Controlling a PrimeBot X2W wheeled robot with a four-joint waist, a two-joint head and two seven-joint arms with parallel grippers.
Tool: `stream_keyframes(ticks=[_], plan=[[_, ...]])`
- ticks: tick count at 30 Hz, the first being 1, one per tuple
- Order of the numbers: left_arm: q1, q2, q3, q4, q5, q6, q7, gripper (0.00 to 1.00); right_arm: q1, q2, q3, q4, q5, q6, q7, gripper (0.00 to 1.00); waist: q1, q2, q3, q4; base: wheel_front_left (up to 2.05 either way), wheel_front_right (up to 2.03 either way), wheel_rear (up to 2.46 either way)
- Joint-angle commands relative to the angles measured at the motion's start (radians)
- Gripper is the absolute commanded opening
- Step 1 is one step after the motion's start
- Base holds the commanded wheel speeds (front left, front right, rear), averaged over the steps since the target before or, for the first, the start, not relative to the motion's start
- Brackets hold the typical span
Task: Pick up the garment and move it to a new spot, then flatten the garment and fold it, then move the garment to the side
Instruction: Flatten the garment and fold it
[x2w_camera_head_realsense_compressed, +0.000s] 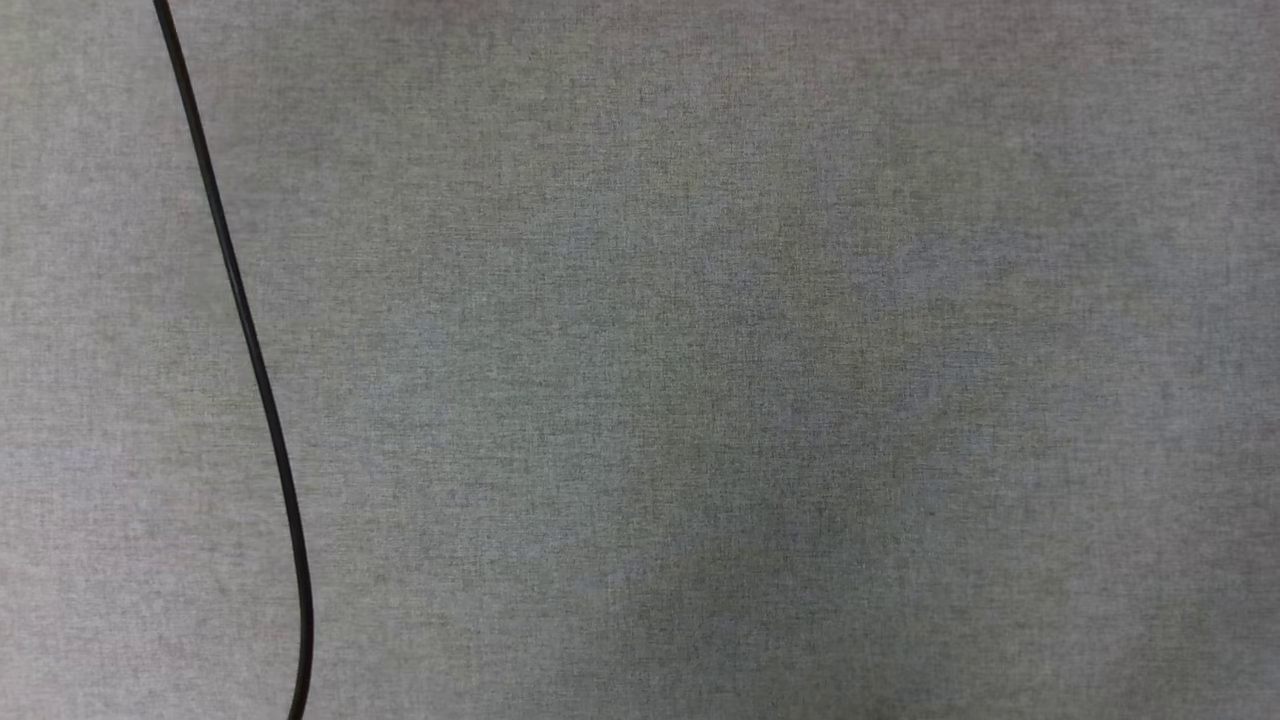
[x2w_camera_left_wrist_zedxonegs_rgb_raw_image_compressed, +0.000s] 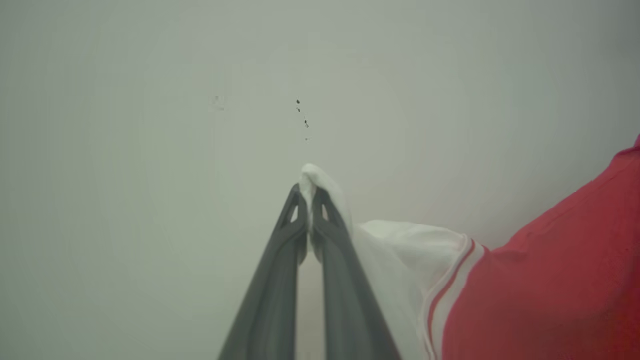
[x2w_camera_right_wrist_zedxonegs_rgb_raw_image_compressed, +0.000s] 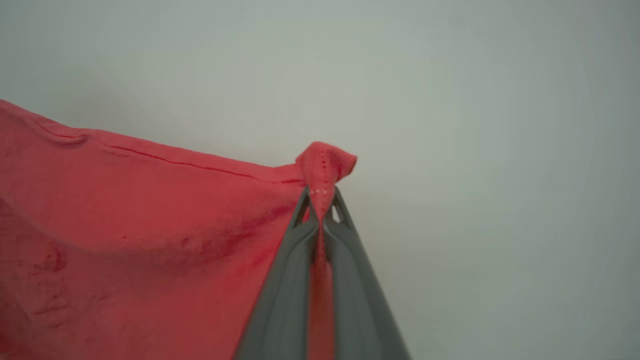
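Left gripper (x2w_camera_left_wrist_zedxonegs_rgb_raw_image_compressed: 310, 192) pinched the jersey (x2w_camera_left_wrist_zedxonegs_rgb_raw_image_compressed: 550, 280) by its white sleeve; right gripper (x2w_camera_right_wrist_zedxonegs_rgb_raw_image_compressed: 320, 197) clenched the red hem stretching toward nine o'clock

No writing can be read, on the garment (x2w_camera_right_wrist_zedxonegs_rgb_raw_image_compressed: 125, 225) or elsewhere

The right tool (x2w_camera_right_wrist_zedxonegs_rgb_raw_image_compressed: 320, 202) pinched a stitched corner of the red garment (x2w_camera_right_wrist_zedxonegs_rgb_raw_image_compressed: 130, 225), its dark fingers (x2w_camera_right_wrist_zedxonegs_rgb_raw_image_compressed: 280, 300) pressed together, cloth bunching above their tips against a pale backdrop (x2w_camera_right_wrist_zedxonegs_rgb_raw_image_compressed: 475, 125).
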Motion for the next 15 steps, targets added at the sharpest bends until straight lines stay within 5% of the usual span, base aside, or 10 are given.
stream_keyframes(ticks=[1,15], plan=[[0.039,0.010,-0.001,0.003,-0.014,0.000,-0.009,0.00,0.038,0.006,0.020,0.020,0.020,-0.001,-0.020,0.00,-0.0002,0.0000,-0.003,-0.003,0.00,0.00,0.00],[0.531,0.058,0.051,-0.182,-0.077,0.016,-0.015,0.00,0.332,-0.029,0.253,0.012,0.198,-0.001,-0.138,0.00,-0.0002,0.0000,-0.114,-0.007,0.00,0.00,0.00]])
